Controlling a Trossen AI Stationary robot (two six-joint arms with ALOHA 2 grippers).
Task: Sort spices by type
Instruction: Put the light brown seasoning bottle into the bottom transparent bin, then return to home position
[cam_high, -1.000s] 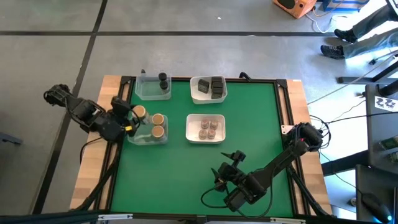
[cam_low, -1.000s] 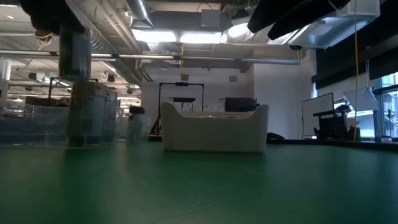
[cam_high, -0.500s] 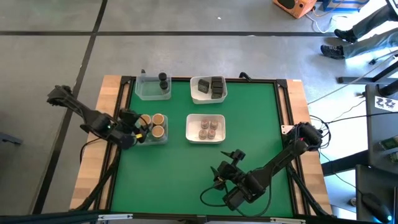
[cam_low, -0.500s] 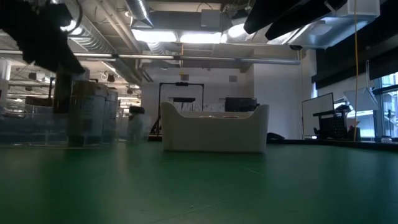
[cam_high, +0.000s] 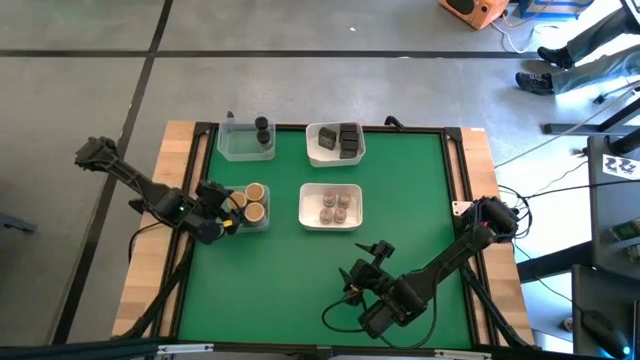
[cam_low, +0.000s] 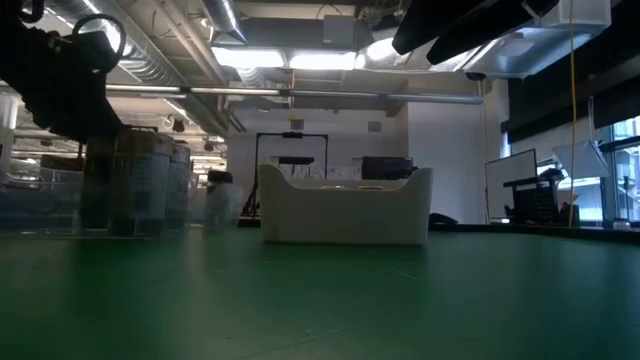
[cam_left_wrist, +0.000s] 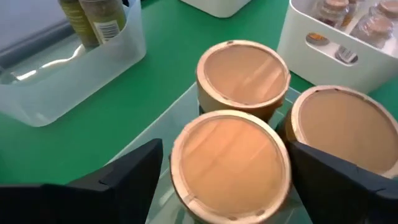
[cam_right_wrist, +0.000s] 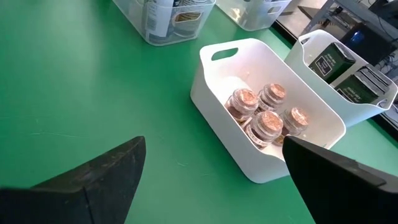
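Three tan-topped round spice jars stand in a clear tub (cam_high: 240, 226) at the table's left edge. My left gripper (cam_high: 218, 206) is low over that tub, open, with one finger (cam_left_wrist: 127, 180) on each side of the nearest jar (cam_left_wrist: 230, 155); thin gaps show beside it. The other two jars (cam_left_wrist: 244, 74) (cam_left_wrist: 345, 134) stand just beyond it. My right gripper (cam_high: 356, 284) hangs open over the green mat near the table's near edge, with nothing between its fingers (cam_right_wrist: 93, 180).
A clear tub (cam_high: 243, 148) with black cylinders stands at the far left. A white tray (cam_high: 322, 150) holds dark tins, and another white tray (cam_high: 310, 205) in the middle holds small brownish jars (cam_right_wrist: 264, 112). Bare green mat lies at the centre and right.
My left gripper has come down and a little toward the table's near edge, carrying the tan-topped jar with it. The jar was held above the clear tub and now stands upright inside it beside the other two.
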